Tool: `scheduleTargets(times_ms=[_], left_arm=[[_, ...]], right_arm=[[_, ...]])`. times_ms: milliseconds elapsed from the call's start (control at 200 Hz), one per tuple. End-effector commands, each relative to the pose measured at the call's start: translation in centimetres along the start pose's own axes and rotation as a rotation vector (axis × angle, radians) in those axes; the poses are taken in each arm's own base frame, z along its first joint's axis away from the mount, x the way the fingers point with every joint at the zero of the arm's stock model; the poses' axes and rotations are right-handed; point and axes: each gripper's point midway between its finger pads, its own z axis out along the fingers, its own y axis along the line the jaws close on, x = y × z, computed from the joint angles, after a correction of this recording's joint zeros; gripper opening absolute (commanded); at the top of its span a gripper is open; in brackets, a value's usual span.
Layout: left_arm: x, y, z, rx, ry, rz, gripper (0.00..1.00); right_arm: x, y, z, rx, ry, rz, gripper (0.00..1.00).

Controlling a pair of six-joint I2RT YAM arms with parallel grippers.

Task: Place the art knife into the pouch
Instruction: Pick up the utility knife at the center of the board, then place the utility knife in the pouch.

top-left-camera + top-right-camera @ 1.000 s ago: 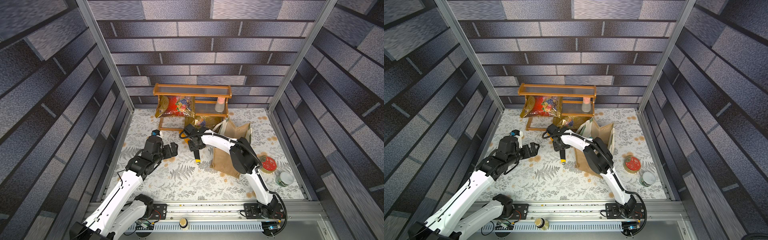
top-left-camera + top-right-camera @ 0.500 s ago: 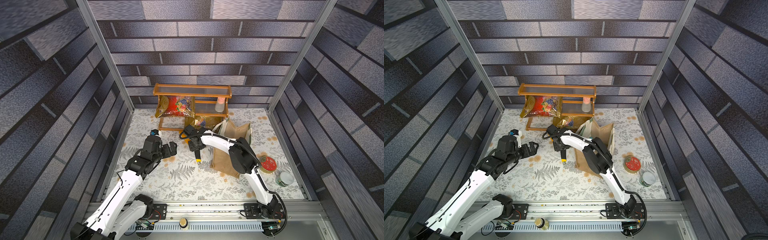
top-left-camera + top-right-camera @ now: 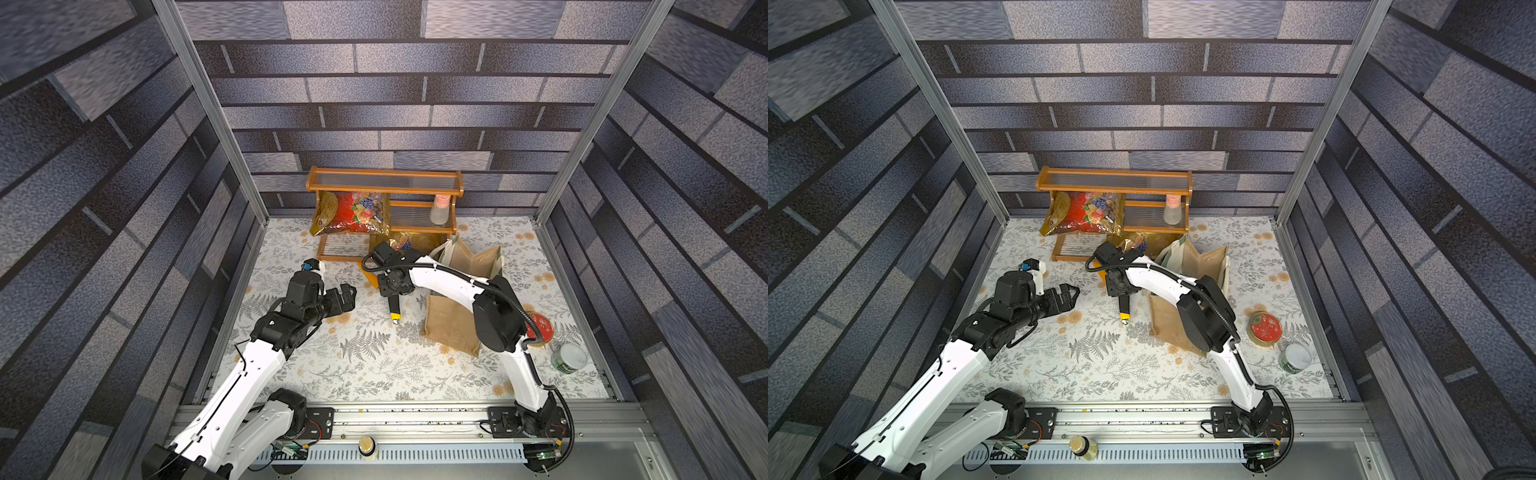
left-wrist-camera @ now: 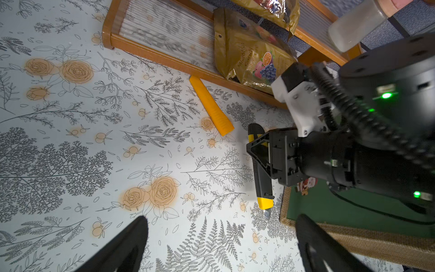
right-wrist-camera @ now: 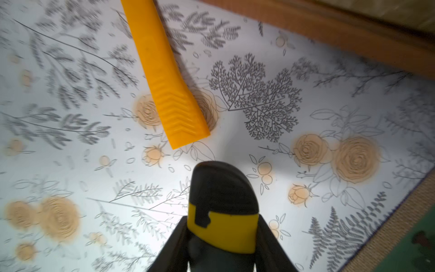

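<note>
Tightened a touch on the art knife (image 3: 393,309) over the last second; clamps its black-and-yellow handle between the right fingers (image 5: 175,249), blade tip toward 6 o'clock, near the middle of the worktop (image 3: 374,374) and outside the pouch (image 3: 453,328). Hovers at 9 o'clock of the knife with the left fingers (image 4: 127,247) spread wide apart. Has the pouch lying just at 3 o'clock of the knife, mouth toward 12 o'clock, and an orange plastic piece (image 4: 211,108) at 11 o'clock, beside the wooden shelf (image 3: 384,187).
</note>
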Motion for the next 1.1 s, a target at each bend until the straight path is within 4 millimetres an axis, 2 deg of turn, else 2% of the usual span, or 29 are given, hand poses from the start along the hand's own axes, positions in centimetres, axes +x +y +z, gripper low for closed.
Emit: scheduleTargets(times_ms=[0, 70, 110, 120, 140, 441, 626, 766, 952, 1092], left_arm=[[-0.2, -0.6, 0.2, 0.038, -0.003, 0.001, 1.0], [-0.4, -1.1, 0.1, 0.067, -0.01, 0.004, 1.0], [-0.5, -1.4, 0.1, 0.083, -0.013, 0.005, 1.0], [-0.5, -1.5, 0.1, 0.085, -0.013, 0.005, 1.0], [-0.6, -1.6, 0.1, 0.091, -0.017, 0.005, 1.0], [-1.7, -3.5, -0.3, 0.17, -0.037, 0.031, 1.0], [-2.1, -3.8, -0.5, 0.171, -0.045, 0.041, 1.0], [-2.0, -4.0, -0.3, 0.171, -0.028, 0.049, 1.0], [-1.7, -4.8, -0.1, 0.168, -0.015, 0.067, 1.0], [-1.6, -5.5, 0.2, 0.151, -0.003, 0.098, 1.0]], right_arm=[[-1.7, 0.9, -5.0, -0.063, -0.083, 0.027, 0.31], [-2.5, 0.8, -6.8, -0.076, -0.118, 0.03, 0.31], [-2.6, 0.8, -7.0, -0.076, -0.121, 0.021, 0.31], [-3.1, 1.0, -8.6, -0.092, -0.149, 0.021, 0.31], [-3.4, 0.9, -9.5, -0.1, -0.163, 0.017, 0.31], [-6.0, -1.1, -18.6, -0.073, -0.351, -0.004, 0.31], [-6.6, -4.2, -24.6, -0.024, -0.505, 0.031, 0.31], [-5.9, -7.4, -27.8, 0.009, -0.602, 0.102, 0.3], [-3.9, -12.6, -28.5, 0.023, -0.656, 0.243, 0.3], [-2.2, -14.9, -26.6, 0.026, -0.619, 0.299, 0.26]])
